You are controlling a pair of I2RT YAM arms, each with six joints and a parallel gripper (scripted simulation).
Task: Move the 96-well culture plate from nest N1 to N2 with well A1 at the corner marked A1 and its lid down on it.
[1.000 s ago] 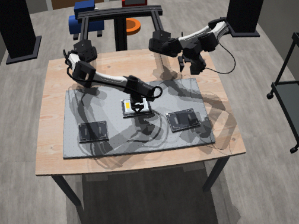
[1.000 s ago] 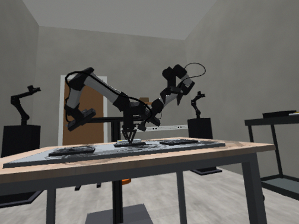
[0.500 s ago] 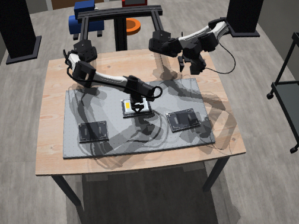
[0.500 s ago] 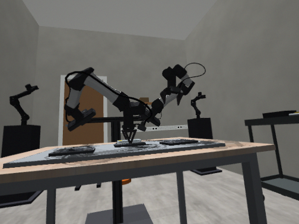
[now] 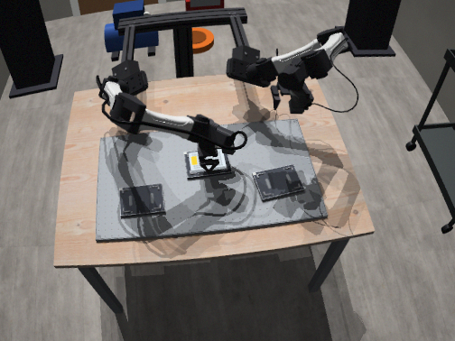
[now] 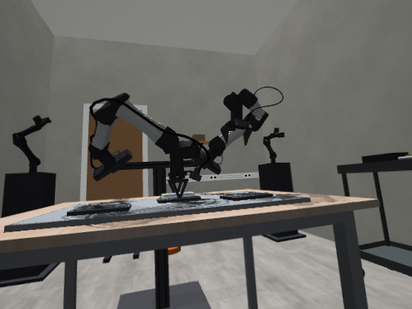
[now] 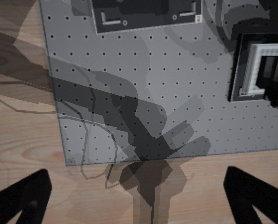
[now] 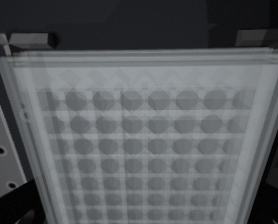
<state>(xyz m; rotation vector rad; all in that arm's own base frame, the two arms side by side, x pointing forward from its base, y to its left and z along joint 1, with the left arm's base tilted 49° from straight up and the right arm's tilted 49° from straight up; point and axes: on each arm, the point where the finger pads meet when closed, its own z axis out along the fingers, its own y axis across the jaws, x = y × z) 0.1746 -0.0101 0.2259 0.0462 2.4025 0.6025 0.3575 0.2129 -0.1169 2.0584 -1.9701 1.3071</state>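
Note:
The 96-well culture plate (image 5: 220, 162) (image 6: 186, 196) (image 7: 254, 60) (image 8: 145, 135) sits in the middle nest (image 5: 194, 176) (image 6: 192, 199) (image 7: 239, 65). Its clear lid covers the wells; full seating is unclear. The marked corner cannot be read. The right gripper (image 5: 208, 165) (image 6: 178, 195) is down at the plate, open, its dark fingers beside the plate's two sides in the right wrist view. The left gripper (image 5: 286, 105) (image 6: 235, 142) (image 7: 139, 175) is open and empty, high above the table's arm side. An empty nest (image 5: 278, 185) (image 6: 245, 195) (image 7: 150, 12) lies left of the middle one, seen from the arms.
Another empty nest (image 5: 142, 199) (image 6: 100, 208) lies on the arms' right. All three nests stand on the grey perforated board (image 5: 181, 225) (image 7: 125, 55). The right arm's forearm reaches over the board. The arms' mounting frame (image 5: 182, 17) stands behind the wooden table (image 5: 217, 250).

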